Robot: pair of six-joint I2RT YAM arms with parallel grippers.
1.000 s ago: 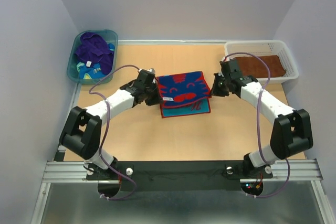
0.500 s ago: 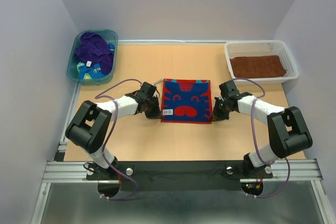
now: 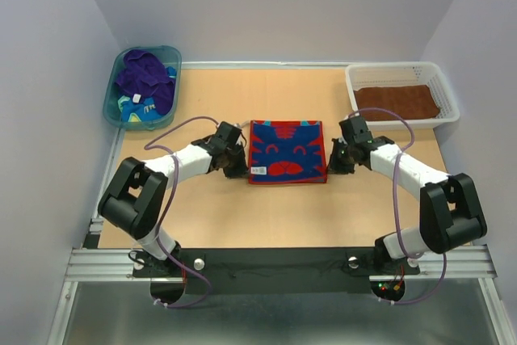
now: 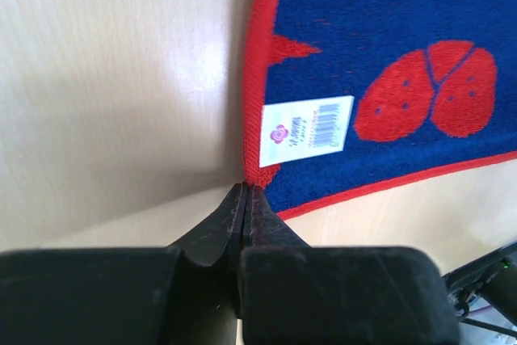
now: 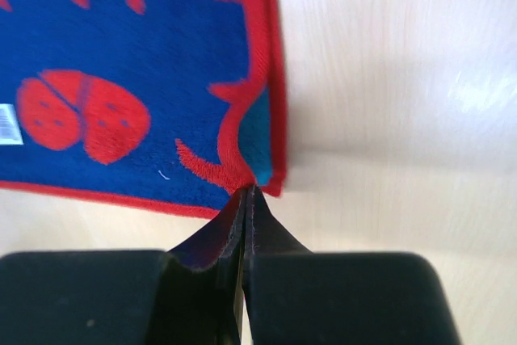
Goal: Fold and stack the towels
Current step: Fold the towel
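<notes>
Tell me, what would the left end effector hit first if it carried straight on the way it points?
The red-and-blue towel. The left end effector has its shut tips right at the towel's near corner, seemingly pinching it, just below the white label. Straight ahead lies more of the same towel.

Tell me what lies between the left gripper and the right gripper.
The folded red-and-blue towel fills that stretch, lying flat on the table. The left gripper and right gripper are each shut on a near corner. The top view shows it.
</notes>
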